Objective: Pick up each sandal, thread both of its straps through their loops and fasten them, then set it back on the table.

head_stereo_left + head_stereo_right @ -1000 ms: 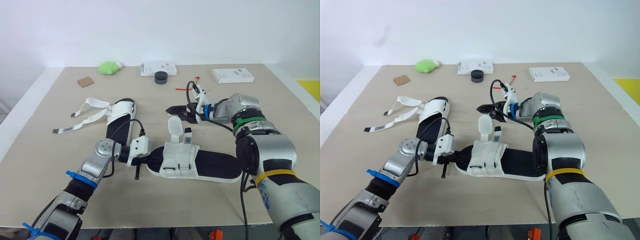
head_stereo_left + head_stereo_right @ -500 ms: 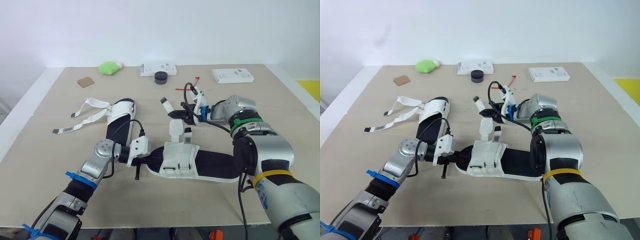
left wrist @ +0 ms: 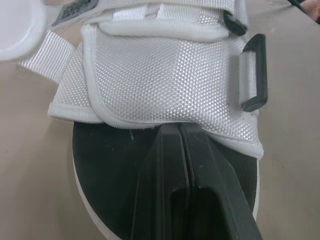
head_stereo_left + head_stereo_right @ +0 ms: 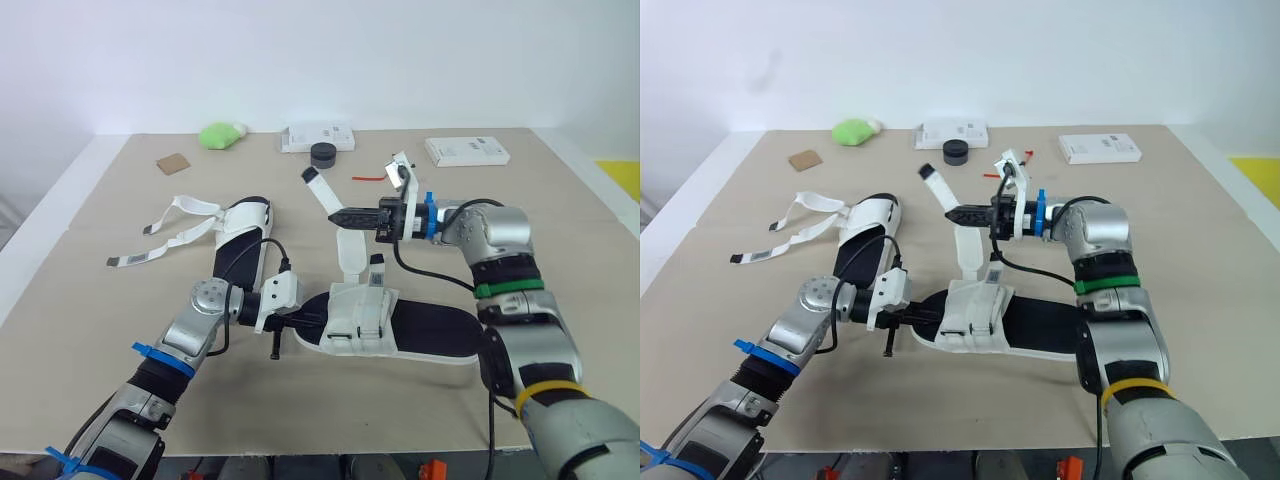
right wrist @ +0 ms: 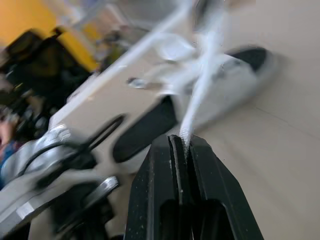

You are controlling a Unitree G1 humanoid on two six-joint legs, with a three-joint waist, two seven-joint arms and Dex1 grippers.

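Since 1 s ago: the right arm has swung out and straightened. The right gripper (image 4: 340, 214) has pulled the strap (image 4: 322, 192) up, so the strap's dark tip now stands high, pointing toward the black puck (image 4: 322, 154). The left arm has not moved.

Head views (both eyes, 1 scene): 2 sandals are on the table (image 4: 90, 230).
- The near sandal (image 4: 420, 335) lies flat at the centre. Its white upper is at the end nearest the left gripper (image 4: 300, 321).
- The right gripper hangs above that sandal with its fingers clamped on the strap. The strap runs from the upper up to the gripper and on past it.
- The far sandal (image 4: 243, 238) lies further back on the robot's left. Its 2 straps (image 4: 170, 225) trail loose across the table, unfastened.
- 2 white boxes (image 4: 951, 134) and a green lump (image 4: 852, 131) sit along the back edge, well apart from the sandals.

Left wrist view: the left gripper's fingers (image 3: 165, 165) are pressed together with no gap. They lie over the black footbed (image 3: 107, 155), with their tips at the hem of the white upper (image 3: 165, 70). A black loop (image 3: 252, 72) sits at the side of the upper.

Right wrist view: blurred. The fingers (image 5: 160, 170) are closed on the white strap, which rises from between their tips. A sandal shows beyond on the table.
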